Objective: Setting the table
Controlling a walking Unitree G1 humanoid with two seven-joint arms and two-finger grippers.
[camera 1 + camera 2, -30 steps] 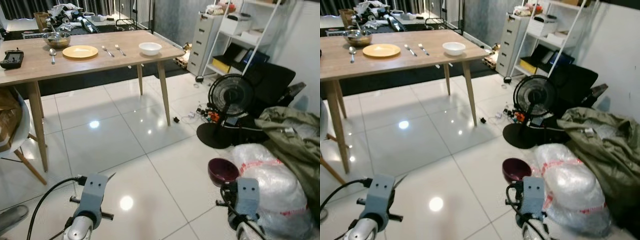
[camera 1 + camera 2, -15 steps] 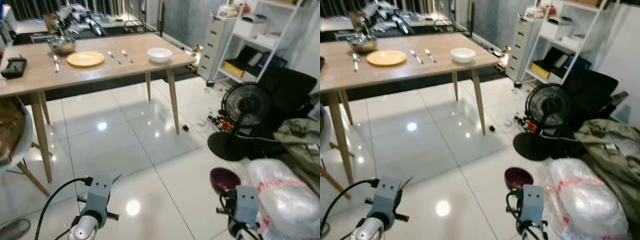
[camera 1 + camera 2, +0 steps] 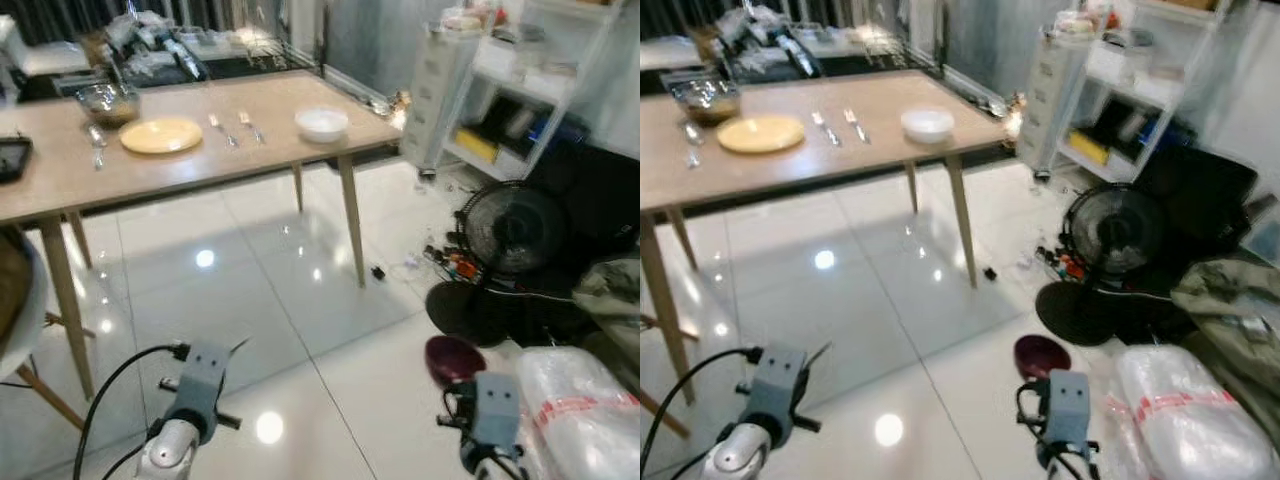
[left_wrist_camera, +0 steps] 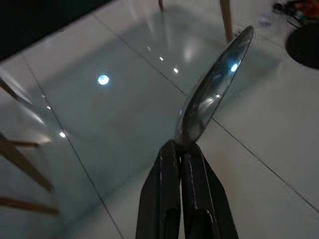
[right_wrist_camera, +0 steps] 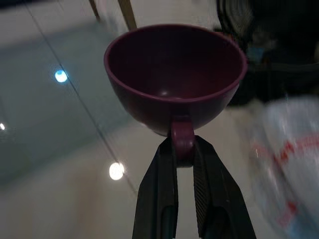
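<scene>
My left gripper (image 4: 180,149) is shut on a metal spoon (image 4: 212,94) that sticks out over the white floor. My right gripper (image 5: 183,149) is shut on the handle of a dark red cup (image 5: 174,79), held low at the right (image 3: 453,358). Ahead stands the wooden table (image 3: 60,180). On it lie a yellow plate (image 3: 160,135), two forks (image 3: 217,127), a white bowl (image 3: 321,124), a spoon (image 3: 95,142) and a metal bowl (image 3: 106,101).
A black floor fan (image 3: 508,230) stands at the right, with cables beside it. A plastic-wrapped bundle (image 3: 585,410) lies at the near right. White drawers (image 3: 436,90) and shelves (image 3: 530,80) line the far right. A chair (image 3: 20,330) sits at the left.
The camera has moved toward the table and turned a little, so the whole scene has shifted. Both grippers keep their hold on the spoon and the cup.
</scene>
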